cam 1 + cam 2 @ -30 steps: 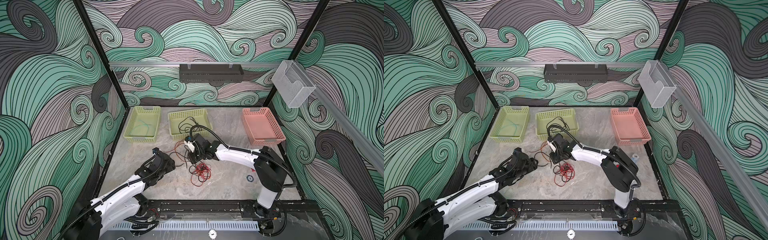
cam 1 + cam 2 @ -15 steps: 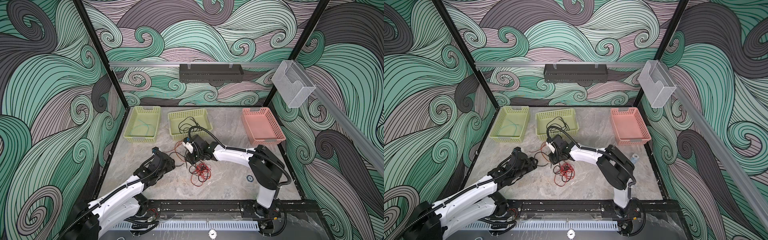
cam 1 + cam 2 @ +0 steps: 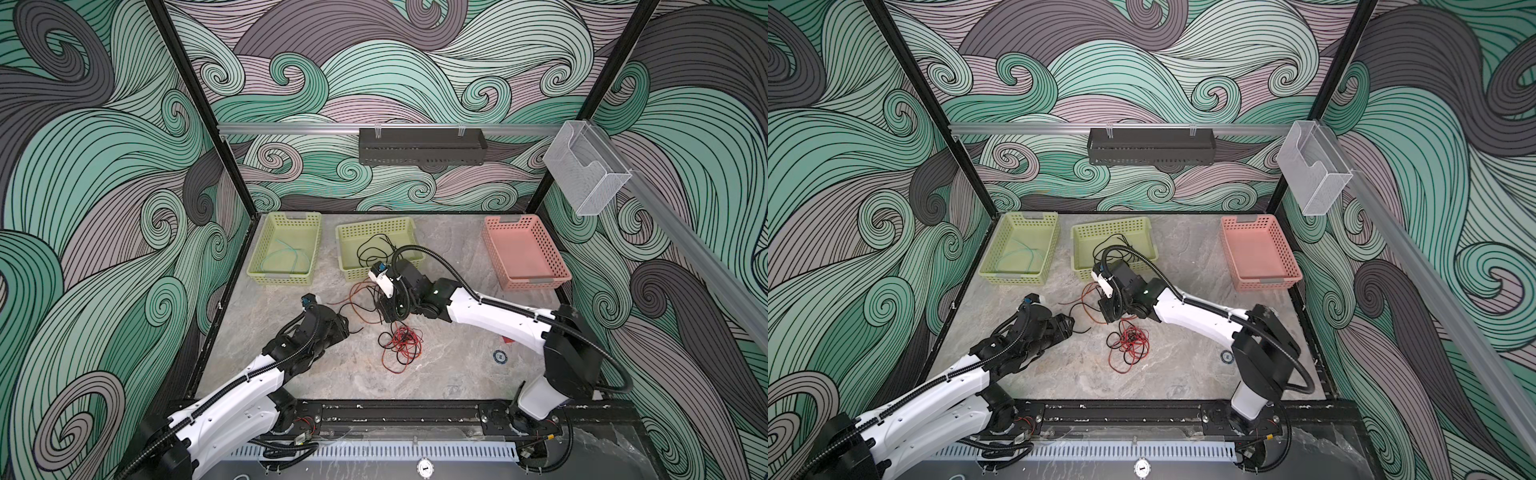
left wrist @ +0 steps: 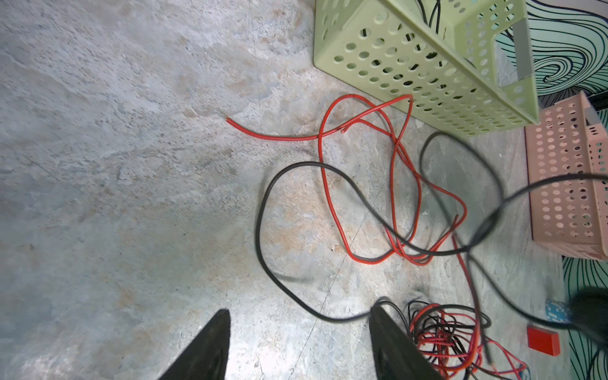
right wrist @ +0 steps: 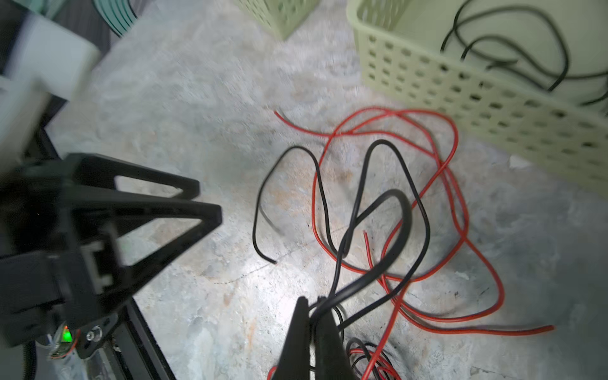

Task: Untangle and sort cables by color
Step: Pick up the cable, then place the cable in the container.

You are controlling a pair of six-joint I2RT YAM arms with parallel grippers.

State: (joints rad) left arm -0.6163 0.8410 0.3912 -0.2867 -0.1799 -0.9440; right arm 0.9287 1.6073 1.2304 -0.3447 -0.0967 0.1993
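1. Where the grey stone-patterned counter meets the back wall, a pale-green perforated plastic basket stands as the middle one of three, with thin black cables coiled inside it.
2. Beside that middle basket, toward the left arm's side, a second pale-green perforated basket holds a thin teal-green cable.
3. Well apart from the middle basket, toward the right arm's side, stands a salmon-pink perforated basket.
4. Just in front of the middle basket's front wall hangs the right gripper. Its jaws are pressed together on a thin black strand, which rises out of them in a loop above the counter.
5. Loose red cable loops lie on the counter close against the middle basket's front wall, crossed by black cable.
6. Farther forward from the middle basket, past the right gripper, a small tangle of red and black cables rests on the counter.
7. In front of the middle basket and off toward the left arm's side sits the left gripper. Its jaws stand apart and clamp nothing, and in the left wrist view a black cable runs past one fingertip.
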